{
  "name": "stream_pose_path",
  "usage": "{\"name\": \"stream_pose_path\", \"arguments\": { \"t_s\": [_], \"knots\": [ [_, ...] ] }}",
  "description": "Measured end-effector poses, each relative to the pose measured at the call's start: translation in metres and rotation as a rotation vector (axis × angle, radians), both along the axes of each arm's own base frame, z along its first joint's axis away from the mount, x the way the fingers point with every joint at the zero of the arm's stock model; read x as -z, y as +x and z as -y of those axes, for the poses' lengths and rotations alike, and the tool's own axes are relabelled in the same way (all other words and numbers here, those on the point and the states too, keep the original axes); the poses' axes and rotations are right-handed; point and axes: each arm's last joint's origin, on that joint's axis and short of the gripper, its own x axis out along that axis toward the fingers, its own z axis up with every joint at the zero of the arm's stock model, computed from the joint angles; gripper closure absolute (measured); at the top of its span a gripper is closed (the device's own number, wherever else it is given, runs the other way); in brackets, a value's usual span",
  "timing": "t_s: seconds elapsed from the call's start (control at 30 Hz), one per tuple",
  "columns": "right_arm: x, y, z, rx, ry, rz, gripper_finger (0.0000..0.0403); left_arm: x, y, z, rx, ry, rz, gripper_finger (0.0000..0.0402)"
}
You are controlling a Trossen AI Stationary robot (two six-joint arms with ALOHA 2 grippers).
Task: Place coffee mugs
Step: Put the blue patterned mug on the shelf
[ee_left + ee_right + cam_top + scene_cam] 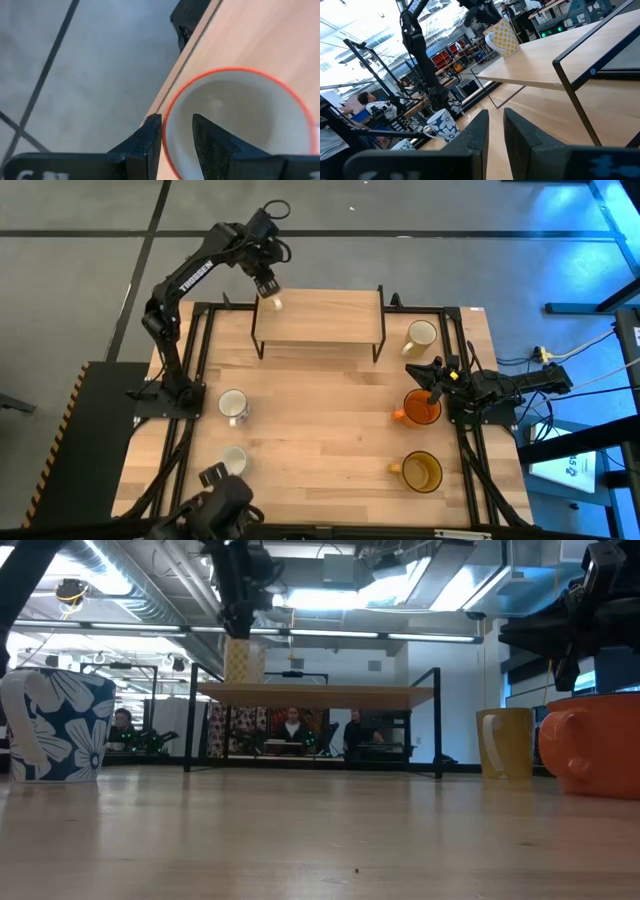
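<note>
My left gripper is over the far left corner of the raised wooden shelf, part open at a white mug with yellow dots and a red rim. The low view shows this dotted mug at the shelf top. My right gripper waits, shut, at the table's right side, just beyond the orange mug. The amber mug, a cream mug, a blue flowered mug and another white mug stand upright on the table. My left gripper straddles the dotted mug's wall at the rim, one finger inside the cup and one outside. The fingers come from above, pointing down. The mug is roughly upright at the shelf's edge; whether its base rests on the shelf I cannot tell.
The shelf stands on thin black legs at the table's far side, with its top bare to the right of the dotted mug. Black arm mounts flank the table. A dark object sits at the near left edge. People show in the room behind.
</note>
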Motion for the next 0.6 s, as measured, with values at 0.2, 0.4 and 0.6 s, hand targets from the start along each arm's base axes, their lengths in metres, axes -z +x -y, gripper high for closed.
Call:
{"name": "stream_pose_path", "arguments": {
  "t_s": [0.2,0.4,0.6],
  "knots": [
    [-0.001,0.000,0.001,0.019,0.008,0.016,0.0356,-0.033,0.000,0.038,0.047,0.002,0.186,0.0298],
    [-0.015,-0.003,0.003,0.073,0.028,0.079,0.0356,-0.063,-0.007,0.080,0.166,-0.062,0.381,0.0298],
    [-0.038,-0.002,0.003,0.101,-0.010,0.053,0.0356,-0.066,-0.018,0.107,0.233,-0.016,0.464,0.0302]
  ]
}}
